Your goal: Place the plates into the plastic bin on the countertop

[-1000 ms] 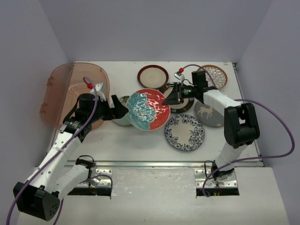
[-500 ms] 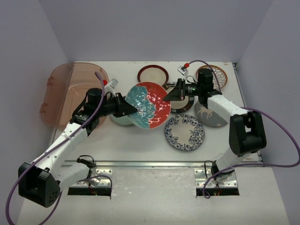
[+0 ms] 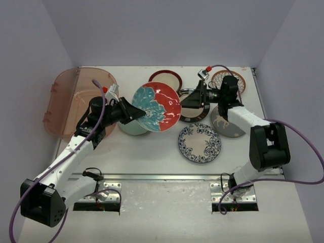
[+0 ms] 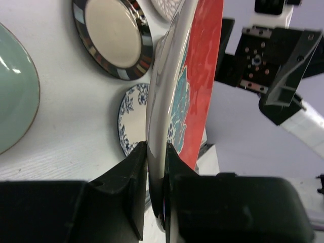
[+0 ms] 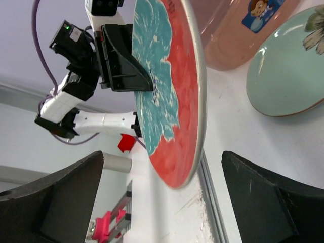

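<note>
The left tool (image 4: 157,167) has just clamped onto the rim of the red-and-teal plate (image 3: 157,106), and the right tool (image 3: 188,99), shut a moment ago, now stands wide apart and clear of it (a handover, it seems). The plate is held roughly flat above the middle of the table (image 3: 152,152), near the plastic bin (image 3: 71,101) at the far left corner. Carrying it in likely falls to the left arm.

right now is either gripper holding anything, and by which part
The left gripper pinches the red-and-teal plate by its rim. The right gripper is open, holding nothing.
</note>
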Motion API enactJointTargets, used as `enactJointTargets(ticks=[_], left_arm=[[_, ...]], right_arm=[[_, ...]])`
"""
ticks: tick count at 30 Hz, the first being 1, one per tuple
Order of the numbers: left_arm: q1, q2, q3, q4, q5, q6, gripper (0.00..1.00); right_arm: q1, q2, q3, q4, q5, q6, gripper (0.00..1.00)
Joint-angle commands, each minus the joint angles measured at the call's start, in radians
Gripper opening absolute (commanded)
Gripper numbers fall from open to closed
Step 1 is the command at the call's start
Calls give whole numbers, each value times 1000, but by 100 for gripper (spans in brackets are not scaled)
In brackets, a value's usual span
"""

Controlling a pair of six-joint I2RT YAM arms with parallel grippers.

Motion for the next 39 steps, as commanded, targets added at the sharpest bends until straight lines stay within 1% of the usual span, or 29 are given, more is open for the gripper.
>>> enactJointTargets(ticks=[1,4,5,6,7,8,9,10,11,13,14,16,19,23,29,30,31,32,35,36,39], left_arm=[[97,-81,111,239,-7,-133,0],[197,-91,139,198,-17,-150,0],[277,-98,167,132,-35,-140,0],[331,-101,178,80,-51,-129,0],[390,-96,210,8,-75,-111,0],[453,-87,248,-62,-101,-94,0],[511,-80,258,-96,-116,-88,0],[583,-72,263,-127,-123,-88,0],[624,-51,263,-145,-122,-92,0],[698,-26,257,-160,-122,-91,0],[745,12,255,-174,-154,-82,0],[794,63,253,-182,-177,-64,0],[802,140,239,-167,-201,-51,0],[802,237,212,-119,-218,-50,0],[803,372,260,-114,-258,-22,0],[801,381,263,-118,-265,-16,1],[797,433,284,-119,-267,-7,7],[792,452,295,-122,-266,-3,12],[761,532,338,-142,-279,17,12],[745,559,355,-148,-290,24,14],[718,602,383,-155,-332,25,17]], right_arm=[[-48,-38,-23,70,-8,44,99],[-89,-50,-48,7,28,24,99],[-111,-69,-49,-72,55,-50,99],[-122,-87,-45,-152,83,-117,99],[-124,-113,-23,-293,142,-222,99],[-124,-138,13,-486,213,-334,99],[-123,-159,45,-641,283,-404,99],[-124,-184,54,-709,367,-459,99],[-123,-201,58,-786,421,-473,99],[-124,-239,55,-852,519,-485,99],[-124,-276,47,-889,571,-500,99],[-124,-322,24,-920,619,-519,99],[-124,-404,-15,-926,618,-529,99],[-123,-484,-40,-918,565,-522,99],[-123,-550,-61,-884,526,-504,99],[-123,-556,-63,-882,520,-502,99],[-123,-560,-72,-870,513,-499,99],[-124,-561,-85,-857,510,-496,99],[-124,-560,-104,-834,496,-484,99],[-123,-559,-113,-819,489,-482,99],[-124,-556,-135,-810,482,-482,99]])
